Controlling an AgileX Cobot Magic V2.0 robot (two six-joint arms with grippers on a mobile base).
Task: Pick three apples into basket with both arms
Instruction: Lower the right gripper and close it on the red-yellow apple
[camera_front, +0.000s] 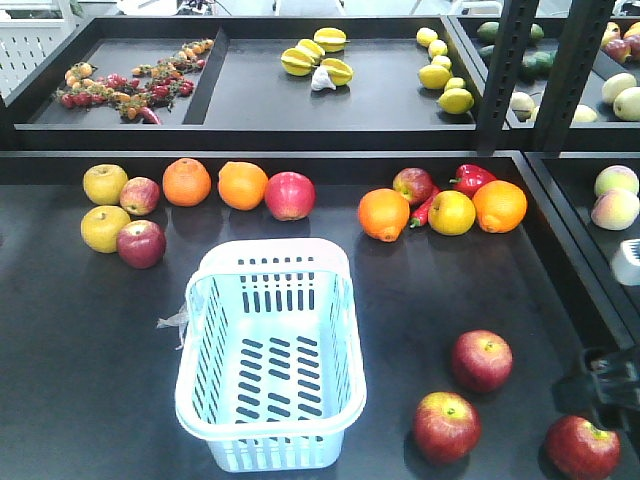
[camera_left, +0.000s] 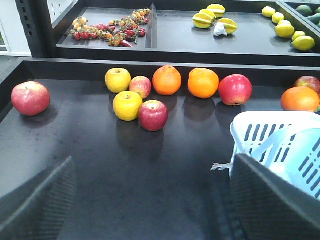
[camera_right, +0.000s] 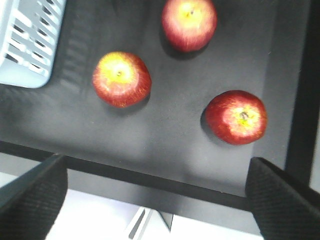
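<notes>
A: Which step?
B: The first, I judge. The basket (camera_front: 200, 350) is empty, slotted floor bare. All three apples (camera_front: 481, 360) lie on the table right of the basket, apart from one another.
A: Arms?
B: The right gripper (camera_right: 155, 162) hangs above those apples, fingers (camera_right: 35, 195) spread wide, nothing between them. The left gripper (camera_left: 154, 160) hangs left of the basket, also spread wide and bare.
A: Next move?
B: Likely a descent by the right gripper. The outer apple (camera_right: 236, 116), farthest from the basket, sits closest under it. The inner apple (camera_right: 121, 79), nearest the basket, offers the shortest carry. The jaws need to straddle the fruit at its widest, since round skin may roll out of a skewed squeeze. The left arm has no task apple on its side, so it would have to reach across the basket.
A: Surface?
B: The table (camera_front: 90, 380) is matt black and flat, with a raised lip. Behind the basket runs a row of loose fruit: oranges (camera_front: 187, 181), yellow apples (camera_front: 105, 184), other red apples (camera_front: 290, 195), a red pepper (camera_front: 472, 178). Decoys, I judge.
A: Room?
B: Beyond that row is a black shelf (camera_front: 250, 100) of trays with starfruit (camera_front: 317, 58) and lemons (camera_front: 446, 72). Black posts (camera_front: 505, 70) stand behind and right of the basket. A small scrap (camera_front: 172, 322) lies just beside the basket's left wall.
</notes>
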